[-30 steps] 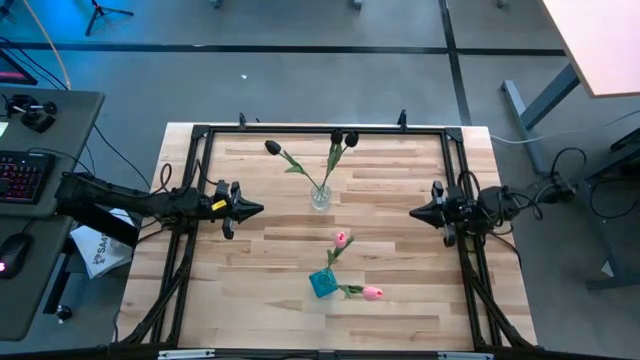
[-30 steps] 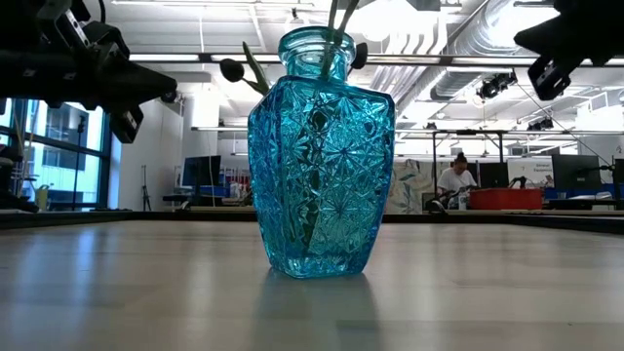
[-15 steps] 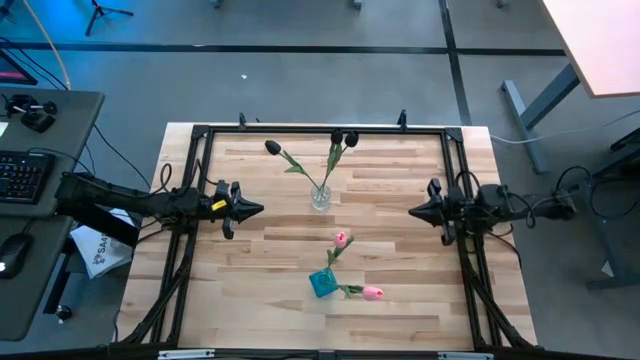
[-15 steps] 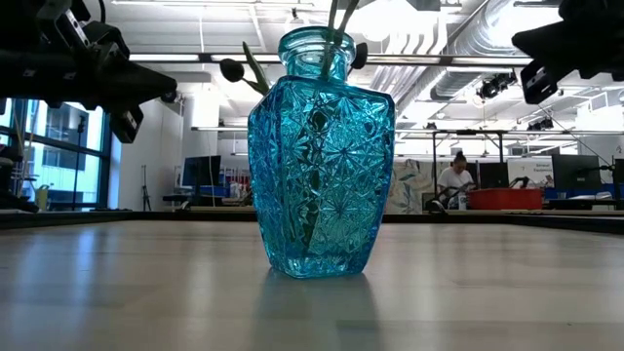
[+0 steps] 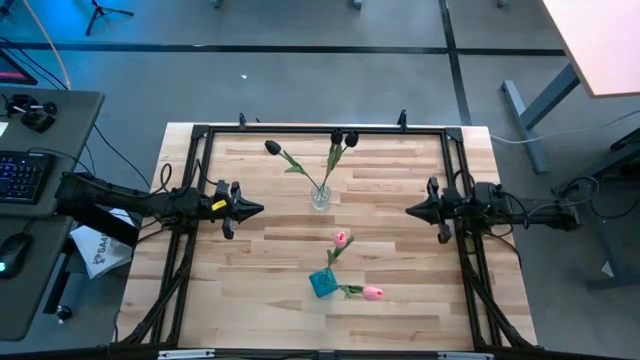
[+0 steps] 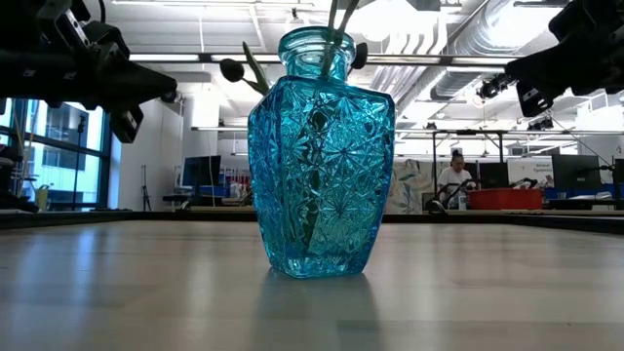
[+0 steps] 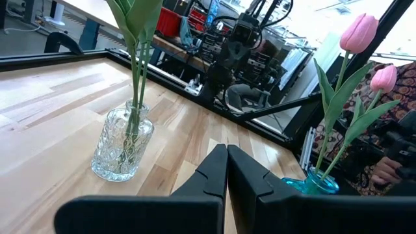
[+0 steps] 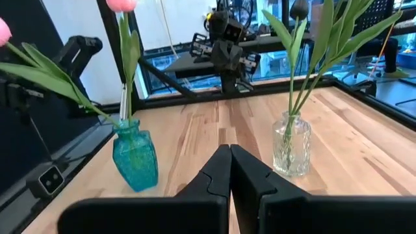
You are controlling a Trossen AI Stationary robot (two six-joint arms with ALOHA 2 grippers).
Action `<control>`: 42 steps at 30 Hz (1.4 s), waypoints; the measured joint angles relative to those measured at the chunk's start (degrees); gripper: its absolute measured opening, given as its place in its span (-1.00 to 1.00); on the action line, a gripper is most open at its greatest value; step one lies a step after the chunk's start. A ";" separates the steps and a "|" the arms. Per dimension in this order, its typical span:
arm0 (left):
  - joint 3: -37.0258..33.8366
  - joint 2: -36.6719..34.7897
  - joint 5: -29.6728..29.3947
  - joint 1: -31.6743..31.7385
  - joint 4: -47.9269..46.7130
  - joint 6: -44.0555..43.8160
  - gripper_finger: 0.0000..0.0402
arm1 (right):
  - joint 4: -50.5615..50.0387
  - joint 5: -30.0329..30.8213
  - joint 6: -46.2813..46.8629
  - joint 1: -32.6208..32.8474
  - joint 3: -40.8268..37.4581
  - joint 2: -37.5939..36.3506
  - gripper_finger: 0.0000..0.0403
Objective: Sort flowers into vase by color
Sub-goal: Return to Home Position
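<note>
A clear glass vase (image 5: 320, 197) stands at the table's middle toward the far edge, with three dark-headed tulips (image 5: 338, 138) stuck in it by their stems. A blue glass vase (image 5: 323, 283) stands nearer the near edge, with two pink tulips (image 5: 372, 293) in it. The left wrist view shows the clear vase (image 7: 123, 143) and the pink tulips (image 7: 359, 32); the right wrist view shows the blue vase (image 8: 135, 157) and the clear vase (image 8: 291, 145). My left gripper (image 5: 260, 210) hangs shut at the table's left. My right gripper (image 5: 409, 211) hangs shut at the table's right. Neither touches anything.
A black frame (image 5: 320, 130) runs round the table's far and side edges. Bare wood lies between the two grippers and the vases. Beyond the table a person (image 6: 454, 178) sits at a desk. A desk with a keyboard (image 5: 22, 175) stands left of the table.
My right arm has drawn slightly toward the table's middle and has sunk a little in the low view, its fingers still shut. The vases, the flowers and my left arm have kept still.
</note>
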 joint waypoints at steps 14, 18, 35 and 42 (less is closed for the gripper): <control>0.00 0.01 0.00 -0.02 -0.20 0.01 -1.00 | 12.51 0.50 0.12 0.13 -6.92 0.39 -1.00; 0.00 0.01 0.00 -0.02 -0.23 0.02 -1.00 | 13.07 0.95 0.65 0.15 -6.95 0.39 -1.00; 0.00 0.01 0.00 -0.02 -0.33 0.02 -1.00 | 9.48 1.53 11.95 0.15 -6.95 0.39 -1.00; 0.00 -1.42 0.00 -0.09 -1.40 0.00 -1.00 | 10.32 1.55 11.99 0.50 -6.97 -2.12 -1.00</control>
